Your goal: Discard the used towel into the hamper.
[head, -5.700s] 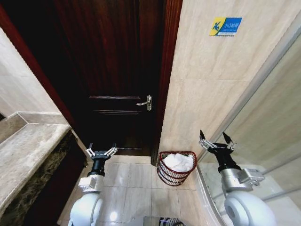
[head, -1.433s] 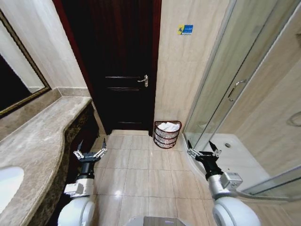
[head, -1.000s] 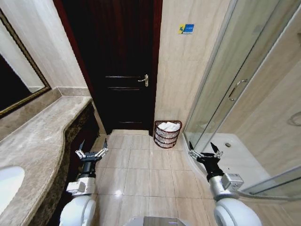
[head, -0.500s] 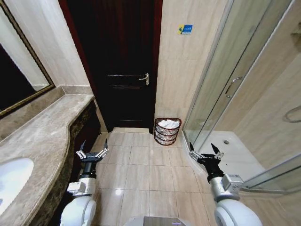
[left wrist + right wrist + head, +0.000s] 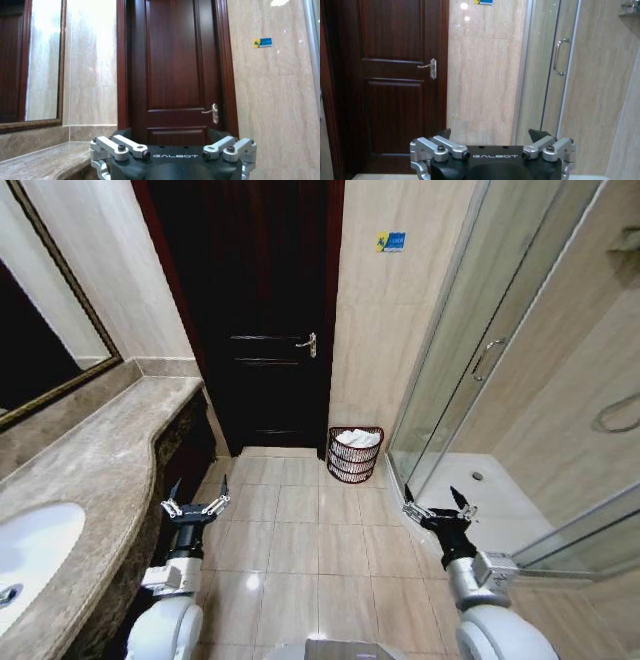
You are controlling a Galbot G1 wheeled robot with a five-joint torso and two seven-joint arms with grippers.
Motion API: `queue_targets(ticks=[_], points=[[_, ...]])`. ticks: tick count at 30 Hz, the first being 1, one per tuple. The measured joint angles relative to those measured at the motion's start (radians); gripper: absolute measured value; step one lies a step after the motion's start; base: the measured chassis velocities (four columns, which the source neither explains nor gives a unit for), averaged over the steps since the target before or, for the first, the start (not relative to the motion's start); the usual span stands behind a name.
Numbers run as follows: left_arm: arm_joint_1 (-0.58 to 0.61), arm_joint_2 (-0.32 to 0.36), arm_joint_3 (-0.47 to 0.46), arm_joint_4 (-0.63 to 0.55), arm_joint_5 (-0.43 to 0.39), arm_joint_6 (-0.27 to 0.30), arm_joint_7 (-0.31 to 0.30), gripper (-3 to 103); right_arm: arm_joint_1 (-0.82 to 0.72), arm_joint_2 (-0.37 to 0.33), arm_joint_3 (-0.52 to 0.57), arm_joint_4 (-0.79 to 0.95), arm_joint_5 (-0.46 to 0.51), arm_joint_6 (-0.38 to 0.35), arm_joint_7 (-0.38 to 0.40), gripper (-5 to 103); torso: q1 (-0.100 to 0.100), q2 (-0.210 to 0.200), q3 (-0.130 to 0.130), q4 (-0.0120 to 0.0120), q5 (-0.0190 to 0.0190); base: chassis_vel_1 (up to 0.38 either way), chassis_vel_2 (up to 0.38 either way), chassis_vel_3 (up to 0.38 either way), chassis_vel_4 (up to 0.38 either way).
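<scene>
Towel (image 5: 358, 438), white and crumpled, is seen lying inside the hamper (image 5: 354, 456), with its lower folds hidden by the wire wall. The hamper is a small dark reddish-brown openwork basket, narrowing toward its base, set on the tiled floor (image 5: 300, 525) against the beige wall, between the dark wooden door (image 5: 250, 310) and the glass shower enclosure (image 5: 470, 350). Its flat side cannot be made out at this range. The left gripper (image 5: 194, 503) is held low beside the marble counter (image 5: 90, 480), fingers spread and empty. The right gripper (image 5: 440, 509) is held low near the shower's threshold, likewise spread wide with nothing between its fingers. Both are well apart from the hamper
</scene>
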Motion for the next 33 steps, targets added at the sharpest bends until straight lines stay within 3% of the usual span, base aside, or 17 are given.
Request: queue_targets(ticks=[9, 33], points=[[0.004, -0.002, -0.002, 0.002, -0.002, -0.015, 0.001, 100, -0.009, -0.003, 0.004, 0.0, 0.0, 0.004, 0.005, 100, 0.0, 0.0, 0.0, 0.0001, -0.0001, 0.077, -0.054, -0.053, 0.091], [0.031, 0.019, 0.015, -0.038, -0.027, 0.028, 0.014, 100, -0.032, 0.031, 0.001, 0.0, -0.035, 0.042, 0.004, 100, 0.0, 0.0, 0.0, 0.0001, -0.0001, 0.048, -0.047, -0.049, 0.045]])
